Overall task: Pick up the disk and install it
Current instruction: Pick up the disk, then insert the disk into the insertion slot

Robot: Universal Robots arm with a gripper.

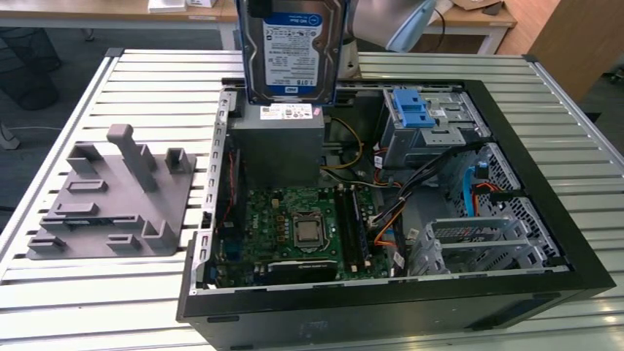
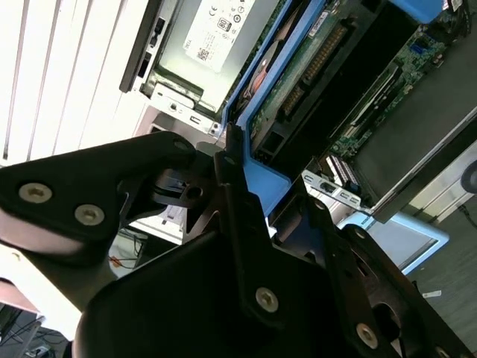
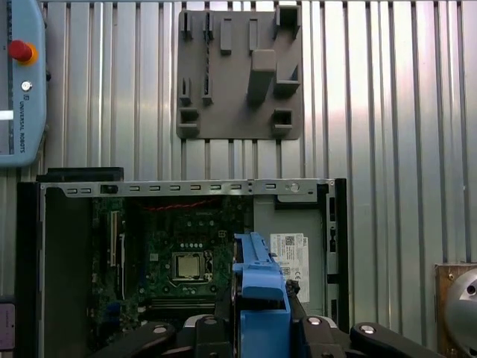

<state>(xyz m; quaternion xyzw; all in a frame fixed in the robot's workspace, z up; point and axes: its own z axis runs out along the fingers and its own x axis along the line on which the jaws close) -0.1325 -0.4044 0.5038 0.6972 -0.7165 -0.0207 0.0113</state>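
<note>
The tool (image 2: 270, 185) is matte black, with angular linkage plates (image 2: 104, 183) (dotted with silver screw heads (image 2: 266, 299)).

**Robotics lab station in an office-like room**

Built around a slatted aluminium worktop (image 1: 468, 69), the kind used for test rigs. Laid on it: an open computer case (image 1: 390, 314) with its motherboard (image 1: 297, 227) bared and, at the exterior view's left, a grey fixture plate (image 1: 107, 197) of slots and posts. Lying on the slats in the first wrist view, a robot control pendant (image 3: 22, 89) with a red stop button (image 3: 20, 51). Above the case, a black gripper (image 2: 272, 190) clamped on the disk (image 1: 291, 51). Behind, wooden desks (image 1: 107, 18) and a wire waste basket (image 1: 25, 69): office furnishing around an experimental bench.
</note>
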